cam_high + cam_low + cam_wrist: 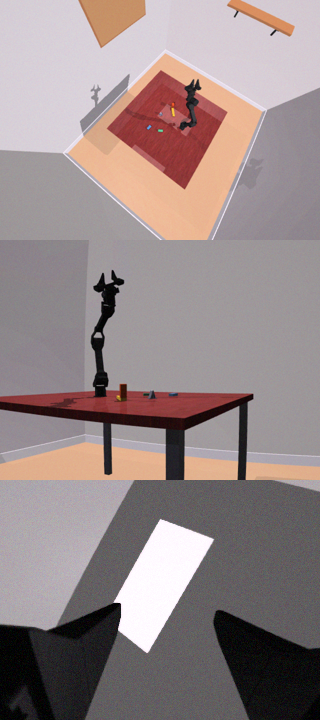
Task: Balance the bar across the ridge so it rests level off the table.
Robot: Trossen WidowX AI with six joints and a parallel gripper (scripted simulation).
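Note:
The yellow bar (173, 112) (118, 397) lies on the red table (144, 103) (160, 410). An orange-red block (172, 104) (123, 390) stands upright at one end of the bar and appears to rest on it. The small grey ridge (160, 113) (151, 395) stands on the table apart from the bar, with nothing on it. My gripper (195, 80) (107, 272) (168, 612) is open and empty. It is raised high above the table, pointing up, far from the bar and the ridge.
A green block (160, 130) (146, 394) and a blue block (149, 127) (173, 394) lie on the table near the ridge. The wrist view shows a bright white panel (165, 580) on a grey surface. A wooden shelf (261, 16) is on the wall.

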